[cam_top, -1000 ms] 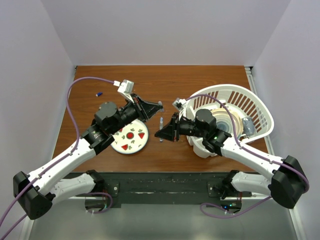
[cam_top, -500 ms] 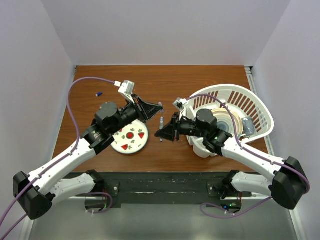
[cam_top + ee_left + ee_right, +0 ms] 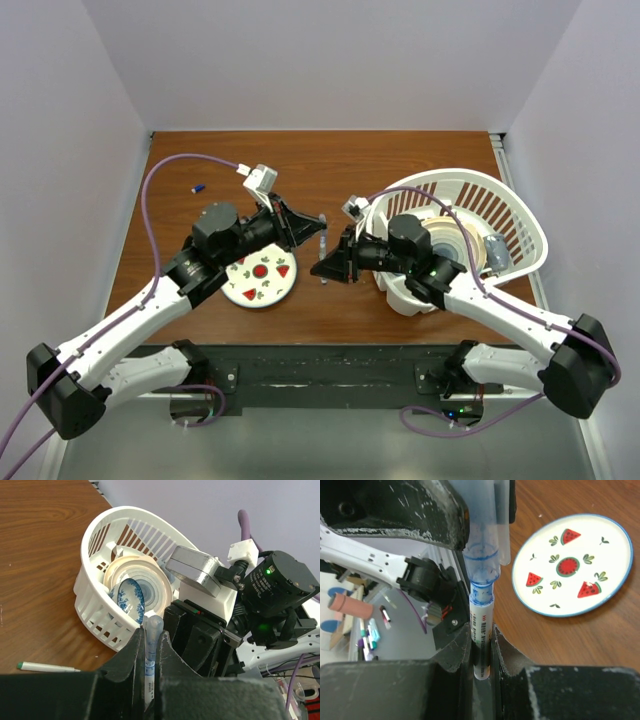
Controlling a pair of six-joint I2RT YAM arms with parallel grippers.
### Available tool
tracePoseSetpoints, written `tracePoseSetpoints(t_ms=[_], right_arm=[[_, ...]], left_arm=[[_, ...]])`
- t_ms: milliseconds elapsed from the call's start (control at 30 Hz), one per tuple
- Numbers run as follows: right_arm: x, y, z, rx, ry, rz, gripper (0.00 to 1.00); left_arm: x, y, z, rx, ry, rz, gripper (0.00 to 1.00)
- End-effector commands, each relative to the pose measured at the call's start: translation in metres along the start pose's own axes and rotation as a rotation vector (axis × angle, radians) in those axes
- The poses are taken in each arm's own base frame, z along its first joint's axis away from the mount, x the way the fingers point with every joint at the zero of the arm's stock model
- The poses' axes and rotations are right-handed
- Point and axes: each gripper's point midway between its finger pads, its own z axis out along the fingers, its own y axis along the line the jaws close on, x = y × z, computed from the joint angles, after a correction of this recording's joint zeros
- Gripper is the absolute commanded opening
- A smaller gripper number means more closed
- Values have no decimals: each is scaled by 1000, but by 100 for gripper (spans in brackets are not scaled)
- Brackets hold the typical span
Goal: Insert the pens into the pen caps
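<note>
Farthest left on the table (image 3: pixel 400 150), in the overhead view, a tiny blue item (image 3: pixel 199 187) lies alone near the back edge; it is too small to name for sure, though it looks like a loose cap. Next comes the left arm, reaching over the edge of a round plate (image 3: pixel 260 281) painted with watermelon slices, which sits flat on the wood. The left gripper (image 3: pixel 318 221) is clamped on a translucent blue pen cap (image 3: pixel 486 540), its black fingers (image 3: pixel 131 652) pressing the cap from either side. Facing it, near the middle of the table and just right of the plate, the right gripper (image 3: pixel 322 268) pinches the white barrel of a pen (image 3: pixel 481 630). Pen and cap stand in one line between the two tools. The pen's blue front end sits in the mouth of the cap, with a short blue band showing outside the rim. The left wrist view shows a second pen (image 3: pixel 47 667), green at one end, lying flat on the wood near a white basket (image 3: pixel 497 205). The basket, at the right, holds a blue-patterned bowl (image 3: pixel 131 600).
</note>
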Motion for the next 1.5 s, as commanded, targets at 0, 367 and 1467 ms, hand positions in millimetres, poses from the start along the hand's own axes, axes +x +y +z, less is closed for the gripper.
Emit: tracePoseSetpoints(t_ms=[0, 367, 1467], right_arm=[[-50, 15, -10, 27, -118, -149, 0], [-55, 27, -22, 18, -134, -169, 0], [-53, 62, -32, -150, -142, -168, 0]], left_arm=[[17, -15, -10, 58, 140, 51, 0], [12, -30, -17, 85, 190, 49, 0], [-63, -85, 16, 341, -52, 174, 60]])
